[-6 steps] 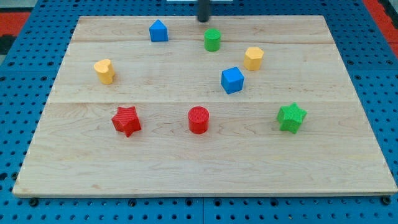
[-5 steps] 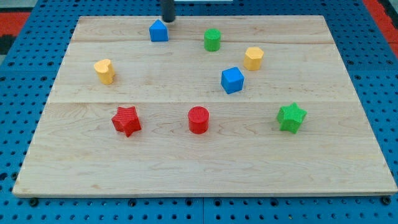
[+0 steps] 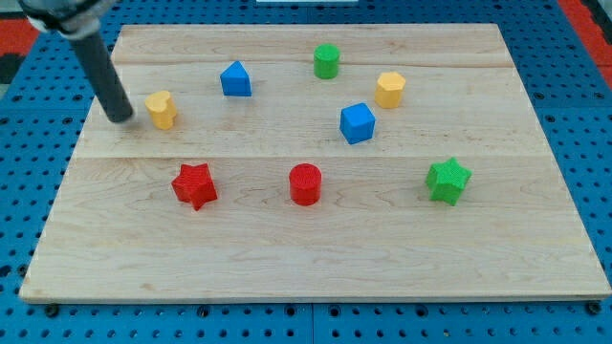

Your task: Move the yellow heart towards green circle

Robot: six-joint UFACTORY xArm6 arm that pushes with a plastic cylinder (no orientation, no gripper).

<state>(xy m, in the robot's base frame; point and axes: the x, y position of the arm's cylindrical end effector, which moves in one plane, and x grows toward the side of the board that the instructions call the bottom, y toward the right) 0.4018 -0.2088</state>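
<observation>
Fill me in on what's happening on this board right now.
My tip sits just to the view's left of the yellow heart, close beside it; contact can't be confirmed. The green circle stands toward the view's upper right of the heart, so a push rightward and slightly up would send the heart that way. The blue house-shaped block lies roughly between the heart and the circle. The heart is still far from the circle.

Bright, even overhead light fills the view; the wooden counter (image 3: 316, 248) shows no glare. Blocks cast only faint, short shadows. Focus is sharp throughout, except the dark rod (image 3: 96, 67) at ten o'clock, slightly motion-blurred.
</observation>
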